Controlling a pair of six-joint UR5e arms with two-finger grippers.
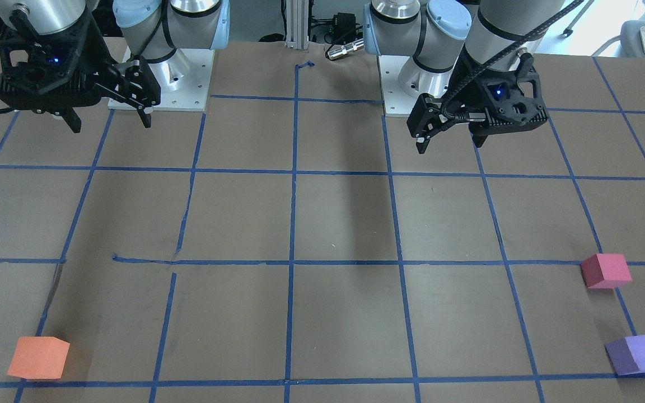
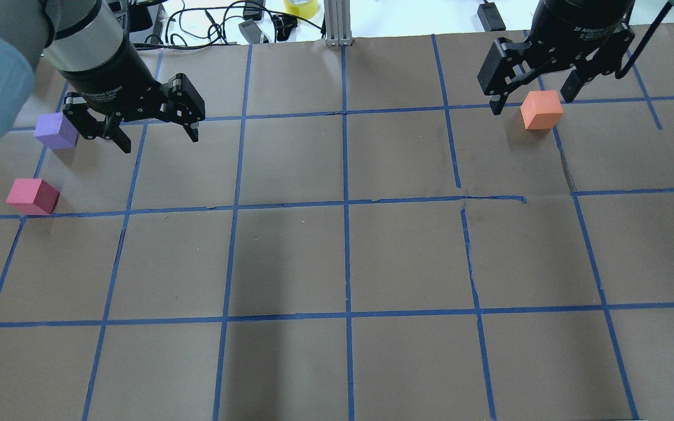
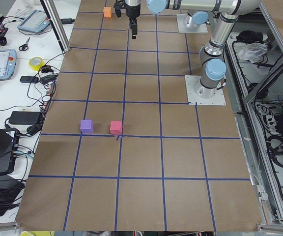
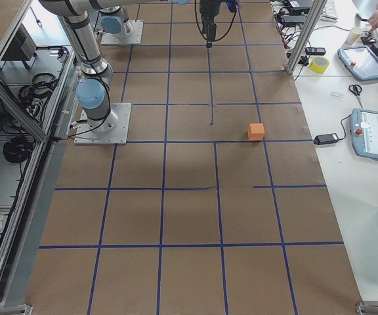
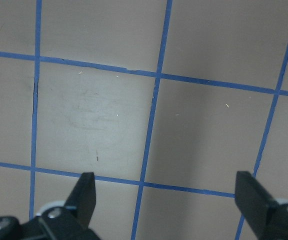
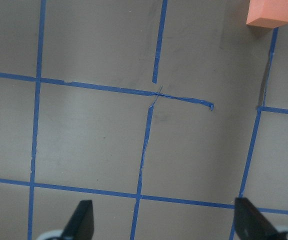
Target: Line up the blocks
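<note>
Blocks scattered, no line yet — orange block [image 1: 38, 357] down in the lower left of the front-facing view, reddish-pink block [image 1: 606, 271] at the right edge, purple block [image 1: 635, 354] near it in the lower right corner, the two apart. Left gripper [image 1: 450, 144] in the upper right, fingers spread wide, nothing between them, hanging above the brown table [image 1: 345, 224]. Right gripper [image 1: 111, 125] in the upper left — same deal, spread and holding nothing. Blue tape grid [image 1: 293, 262] all over the tabletop.
</note>
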